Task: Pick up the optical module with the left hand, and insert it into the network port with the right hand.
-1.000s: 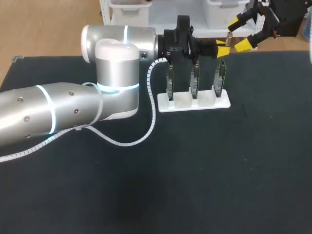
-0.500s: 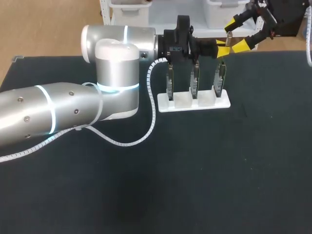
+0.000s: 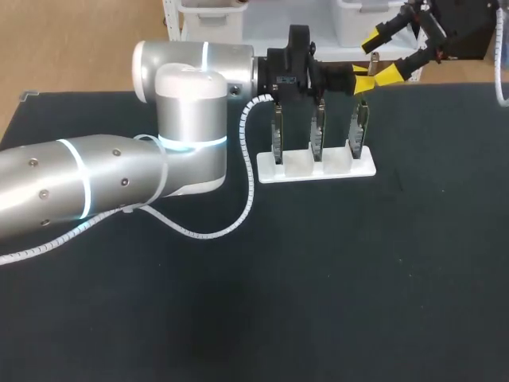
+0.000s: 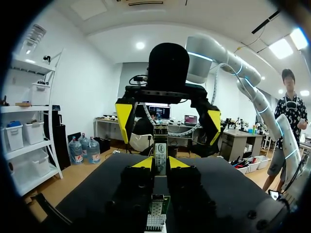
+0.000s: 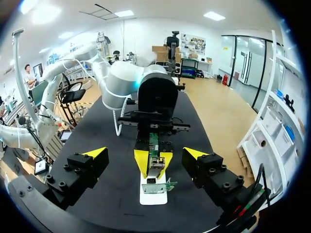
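Now the left claw (image 4: 160,162) is gripping the module (image 4: 160,144) over the white stand (image 3: 318,169) at the far side of the bench (image 3: 413,278); the right claw (image 3: 386,56) is hanging open just beyond. Handover and insertion are probably remaining.

My head camera looks down on the table (image 3: 382,278) from above and behind. My wrist cameras face each other, close in, across the optical module (image 4: 160,150), which all views share.

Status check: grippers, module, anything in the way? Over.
Left gripper shut on optical module, held upright above white rack. Right gripper open, facing the module, no contact. No obstruction seen between grippers.
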{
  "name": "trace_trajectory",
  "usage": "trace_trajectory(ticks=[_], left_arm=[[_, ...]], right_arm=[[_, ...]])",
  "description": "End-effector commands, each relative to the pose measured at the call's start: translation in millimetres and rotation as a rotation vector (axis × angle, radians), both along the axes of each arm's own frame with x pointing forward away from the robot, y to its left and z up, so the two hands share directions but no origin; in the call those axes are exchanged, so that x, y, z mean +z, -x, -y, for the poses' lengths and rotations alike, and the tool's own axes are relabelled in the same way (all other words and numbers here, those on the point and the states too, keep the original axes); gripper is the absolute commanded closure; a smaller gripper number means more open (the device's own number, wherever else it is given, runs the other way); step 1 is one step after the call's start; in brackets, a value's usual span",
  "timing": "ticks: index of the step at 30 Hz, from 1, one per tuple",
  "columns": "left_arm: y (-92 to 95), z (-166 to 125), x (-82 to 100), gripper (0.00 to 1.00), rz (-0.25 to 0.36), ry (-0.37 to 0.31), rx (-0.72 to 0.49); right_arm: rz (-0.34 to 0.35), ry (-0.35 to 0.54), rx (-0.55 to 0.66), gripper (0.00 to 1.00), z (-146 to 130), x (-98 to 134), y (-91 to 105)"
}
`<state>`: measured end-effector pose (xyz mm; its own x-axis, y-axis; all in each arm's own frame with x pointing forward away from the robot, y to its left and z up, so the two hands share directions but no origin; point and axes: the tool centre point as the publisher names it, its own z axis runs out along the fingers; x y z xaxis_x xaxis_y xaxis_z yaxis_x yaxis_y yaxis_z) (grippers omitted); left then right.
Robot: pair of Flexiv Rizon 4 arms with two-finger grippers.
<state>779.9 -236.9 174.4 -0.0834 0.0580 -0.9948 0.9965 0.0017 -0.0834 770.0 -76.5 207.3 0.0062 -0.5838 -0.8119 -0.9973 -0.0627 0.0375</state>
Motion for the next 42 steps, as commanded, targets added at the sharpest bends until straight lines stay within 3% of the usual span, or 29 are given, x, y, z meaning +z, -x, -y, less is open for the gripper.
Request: trace_trajectory(ticks=[1, 26, 27, 28, 29, 31, 42], left_arm=[[0.1, 0.2, 0.1, 1.0, 0.0, -0.001, 0.002], [0.1, 0.2, 0.1, 1.0, 0.0, -0.001, 0.002], [0.1, 0.2, 0.1, 1.0, 0.0, -0.001, 0.002], [0.1, 0.2, 0.1, 1.0, 0.0, -0.001, 0.002], [0.1, 0.2, 0.1, 1.0, 0.0, -0.001, 0.002], [0.1, 0.2, 0.1, 1.0, 0.0, -0.001, 0.002], [0.1, 0.2, 0.1, 1.0, 0.0, -0.001, 0.002]], right_arm=[[-0.003, 0.002, 0.005, 0.0, -0.5, 0.0, -2.9], [-0.001, 0.007, -0.002, 0.0, 3.6, -1.6, -7.7], [-0.002, 0.005, 0.0, 0.03, 3.5, -1.7, -7.8], [0.0, 0.003, 0.008, 0.52, 3.3, -1.7, -8.0], [-0.003, 0.0, 0.014, 0.61, 3.3, -1.4, -7.6], [-0.001, -0.001, 0.015, 1.0, 3.3, -1.3, -7.4], [0.003, -0.007, 0.008, 1.0, 3.7, -0.4, -8.2]])
